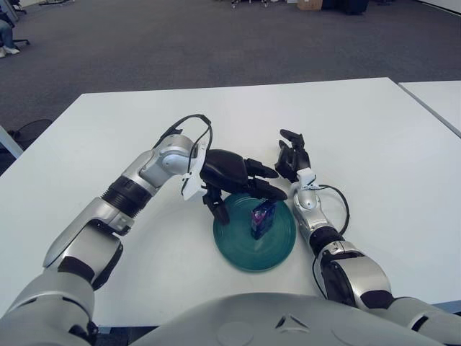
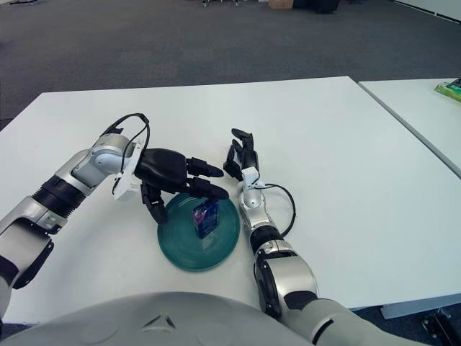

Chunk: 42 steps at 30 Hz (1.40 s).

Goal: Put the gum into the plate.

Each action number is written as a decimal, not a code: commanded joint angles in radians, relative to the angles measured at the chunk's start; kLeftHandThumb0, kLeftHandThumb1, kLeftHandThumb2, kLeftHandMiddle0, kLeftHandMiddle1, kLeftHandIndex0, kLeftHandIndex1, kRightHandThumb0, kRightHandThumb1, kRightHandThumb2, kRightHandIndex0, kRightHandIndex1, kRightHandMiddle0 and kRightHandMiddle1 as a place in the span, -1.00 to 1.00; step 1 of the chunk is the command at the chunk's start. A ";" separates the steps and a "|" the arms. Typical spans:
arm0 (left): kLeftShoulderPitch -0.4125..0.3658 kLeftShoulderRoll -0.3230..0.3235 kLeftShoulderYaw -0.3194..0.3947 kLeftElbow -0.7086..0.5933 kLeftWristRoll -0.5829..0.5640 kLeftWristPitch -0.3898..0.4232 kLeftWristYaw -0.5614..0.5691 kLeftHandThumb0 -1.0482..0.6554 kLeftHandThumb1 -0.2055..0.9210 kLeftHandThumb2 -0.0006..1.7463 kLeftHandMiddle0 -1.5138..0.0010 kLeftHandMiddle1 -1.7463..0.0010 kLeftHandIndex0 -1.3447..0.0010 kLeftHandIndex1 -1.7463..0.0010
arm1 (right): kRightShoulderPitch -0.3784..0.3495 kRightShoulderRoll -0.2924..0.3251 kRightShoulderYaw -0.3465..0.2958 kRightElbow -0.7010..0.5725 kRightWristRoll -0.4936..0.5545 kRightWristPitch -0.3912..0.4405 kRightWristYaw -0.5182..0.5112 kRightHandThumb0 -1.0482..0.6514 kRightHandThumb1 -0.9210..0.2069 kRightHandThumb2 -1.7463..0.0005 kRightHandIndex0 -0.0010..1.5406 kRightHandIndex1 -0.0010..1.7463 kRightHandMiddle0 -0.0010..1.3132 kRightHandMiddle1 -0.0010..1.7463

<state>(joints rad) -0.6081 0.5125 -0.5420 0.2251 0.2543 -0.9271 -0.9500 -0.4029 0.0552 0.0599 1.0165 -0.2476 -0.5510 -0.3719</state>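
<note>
Gum: the small purple pack [image 1: 262,218] stands on edge inside the green plate [image 1: 238,249], a little toward the plate's far-right side, with no finger touching it.
Step in hand: judged from this, the release is made and what remains is clearing the left hand [image 1: 229,176] off without knocking the upright pack over; lifting up and away from the plate's far-left rim, thumb first, looks safest.
Left hand pose: it hovers over the plate's far-left rim, palm down, fingers [image 2: 207,189] spread and holding nothing, the thumb pointing down near the rim.
Right hand: it [image 1: 290,160] shows just beyond the plate's far-right rim above the counter [image 1: 374,144], fingers loosely spread, idle.
</note>
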 commanded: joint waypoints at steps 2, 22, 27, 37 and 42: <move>-0.018 0.021 0.039 -0.012 0.034 -0.003 0.047 -1.00 1.00 -0.25 1.00 1.00 1.00 1.00 | 0.146 -0.061 0.097 -0.025 -0.152 0.174 -0.100 -0.59 -1.00 -0.11 -0.55 -1.00 -1.00 -0.11; 0.272 -0.383 0.447 0.168 -0.231 0.204 0.732 -1.00 1.00 -0.49 0.67 0.99 0.98 0.51 | 0.331 -0.027 -0.037 -0.250 0.250 0.241 0.413 -0.66 -1.00 -0.16 -0.81 -1.00 -1.00 -0.48; 0.385 -0.496 0.509 0.134 -0.293 0.297 0.871 -0.98 1.00 -0.23 0.62 0.99 1.00 0.33 | 0.343 -0.001 -0.046 -0.291 0.261 0.262 0.398 -0.70 -1.00 -0.12 -0.82 -0.99 -1.00 -0.47; 0.563 -0.618 0.613 0.151 -0.462 0.412 0.921 -0.89 1.00 0.07 0.59 0.98 1.00 0.40 | 0.408 0.013 -0.046 -0.433 0.265 0.335 0.399 -0.71 -1.00 -0.08 -0.77 -0.98 -1.00 -0.36; 0.616 -0.630 0.632 0.149 -0.468 0.446 0.933 -0.85 1.00 0.09 0.59 0.99 1.00 0.41 | 0.436 0.014 -0.040 -0.493 0.263 0.360 0.407 -0.70 -1.00 -0.09 -0.77 -0.99 -1.00 -0.38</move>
<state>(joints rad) -0.0066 -0.1097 0.0660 0.3808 -0.1949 -0.5002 -0.0326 -0.0850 0.0673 0.0250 0.4817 -0.0031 -0.3203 0.0309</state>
